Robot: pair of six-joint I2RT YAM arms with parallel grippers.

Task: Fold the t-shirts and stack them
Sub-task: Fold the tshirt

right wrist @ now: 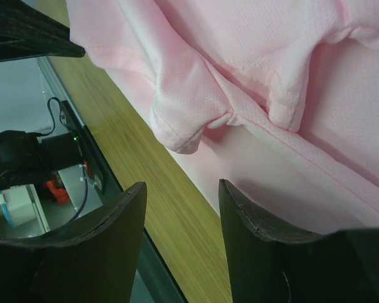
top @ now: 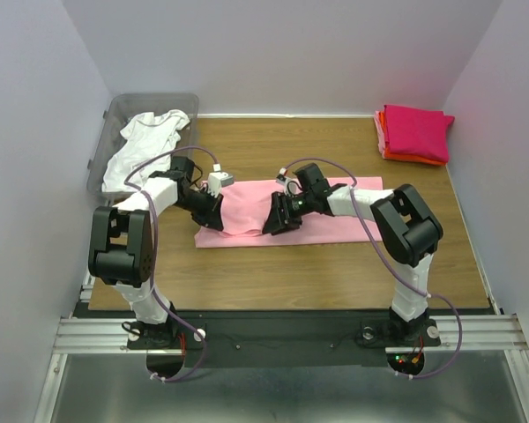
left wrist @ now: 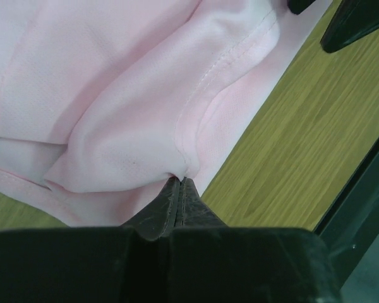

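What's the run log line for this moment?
left gripper: shut on light pink t-shirt | right gripper: open over its edge | folded stack: far right

The light pink t-shirt [top: 245,214] lies lengthwise across the bench's middle, bunched at its centre. The white t-shirt [top: 145,141] sits crumpled in the bin [top: 115,110] at the far left corner. The folded magenta t-shirt [top: 416,130] tops the orange t-shirt [top: 407,158] and salmon t-shirt [top: 378,130] at the far right corner.

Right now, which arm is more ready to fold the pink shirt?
Left: the left claw is shut, pinching the light pink t-shirt, so it could probably lift. The right claw hangs open, holding nothing.
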